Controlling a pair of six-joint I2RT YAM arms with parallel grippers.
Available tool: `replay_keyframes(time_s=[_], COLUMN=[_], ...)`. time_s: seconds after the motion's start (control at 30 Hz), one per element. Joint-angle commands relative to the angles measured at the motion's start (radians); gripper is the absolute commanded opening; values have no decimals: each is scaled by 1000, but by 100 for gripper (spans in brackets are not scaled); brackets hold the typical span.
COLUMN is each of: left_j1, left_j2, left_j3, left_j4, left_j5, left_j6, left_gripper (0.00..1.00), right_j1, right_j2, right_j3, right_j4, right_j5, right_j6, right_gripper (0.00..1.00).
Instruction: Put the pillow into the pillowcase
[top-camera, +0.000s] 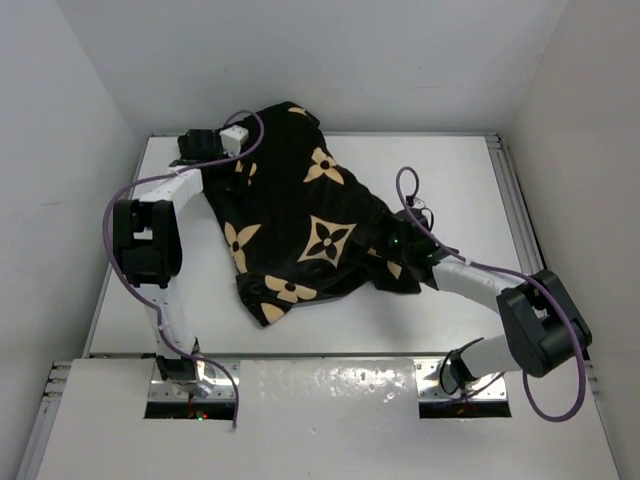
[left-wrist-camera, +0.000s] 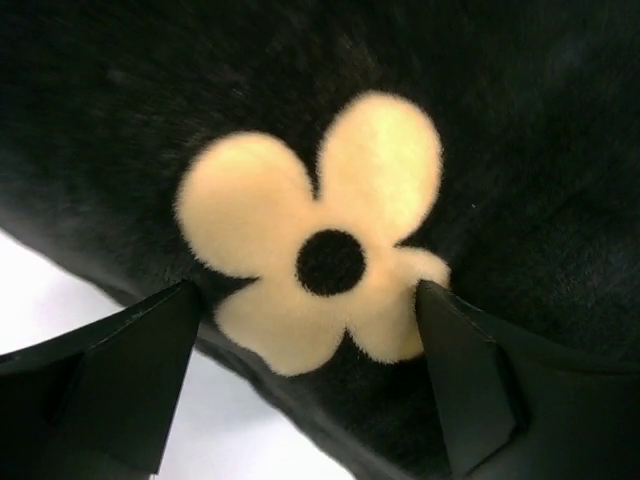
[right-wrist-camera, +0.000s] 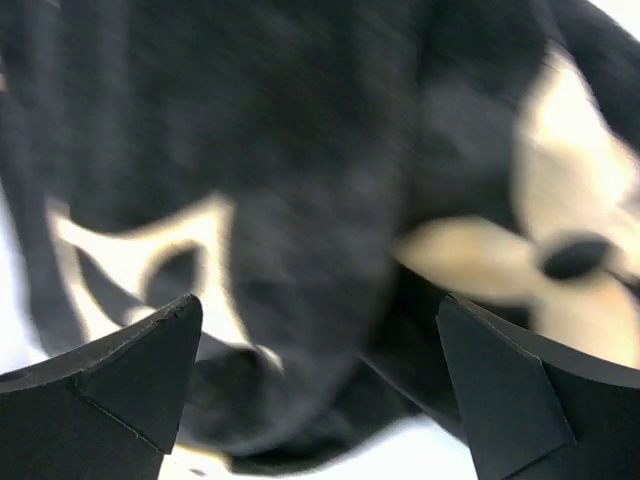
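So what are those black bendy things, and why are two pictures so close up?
Those are robot arms, a left arm and a right arm, bolted to a white table. The wide picture looks down from above; the close ones come from a camera on each wrist. The black cloth with tan flowers is a pillowcase. The dark wedges are fingers of the left tool and right tool. Both are open near the cloth, gripping nothing. No pillow shows.
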Motion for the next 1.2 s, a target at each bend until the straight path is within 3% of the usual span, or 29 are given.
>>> replay_keyframes(time_s=[0.0,0.03,0.1,0.13,0.17,0.27,0.37,0.43,0.47,0.5,0.57,0.6,0.63,0.7,0.77,0.83,0.9,0.93,1.0,1.07,1.1,1.13,1.17], left_j1=[-4,-5,-13,-20,-42,-106,-189,-255,-277,-304,-310,-301,-259,-168,-111,-50,4,7,90,160,186,212,266], left_j2=[0,-9,-47,-64,-85,-176,-271,-329,-349,-359,-369,-371,-366,-345,-337,-349,-378,-388,-409,-425,-435,-437,-441], left_j3=[-109,-137,-195,-257,-288,-405,-490,-514,-505,-499,-479,-452,-432,-335,-251,-211,-166,-148,-103,-89,-94,-111,-129], left_j4=[40,38,34,34,34,-17,-136,-242,-274,-291,-286,-276,-267,-293,-367,-408,-433,-465,-509,-513,-497,-485,-439], left_j5=[-46,-40,-24,-12,-7,11,84,150,189,187,157,105,89,88,108,141,190,209,269,293,295,280,261], left_j6=[76,93,142,162,182,312,446,489,503,486,392,355,280,223,195,184,187,190,180,143,103,78,51], left_gripper=[81,76,60,56,52,50,50,53,56,64,69,70,72,72,73,75,78,79,82,86,88,89,92], right_j1=[-8,-18,-42,-67,-84,-142,-177,-199,-209,-229,-243,-251,-260,-275,-289,-314,-325,-326,-292,-228,-208,-191,-158], right_j2=[78,119,266,322,425,541,622,687,766,799,839,816,780,625,505,340,232,206,175,178,190,198,205], right_j3=[113,160,315,373,419,585,854,1119,1297,1373,1464,1449,1402,1173,920,784,648,621,576,577,579,573,568], right_j4=[151,114,-19,-59,-106,-81,-157,-238,-271,-307,-400,-424,-444,-426,-371,-332,-329,-328,-367,-412,-450,-456,-460], right_j5=[14,3,-49,-61,-96,-165,-124,-168,-204,-240,-325,-339,-345,-325,-261,-216,-163,-156,-155,-123,-110,-107,-94], right_j6=[99,118,133,145,153,158,35,-63,-81,-100,-118,-129,-169,-230,-256,-281,-295,-305,-356,-397,-393,-385,-361], right_gripper=[98,98,87,77,55,34,29,30,40,49,71,81,84,95,96,94,81,59,34,29,33,53,64])
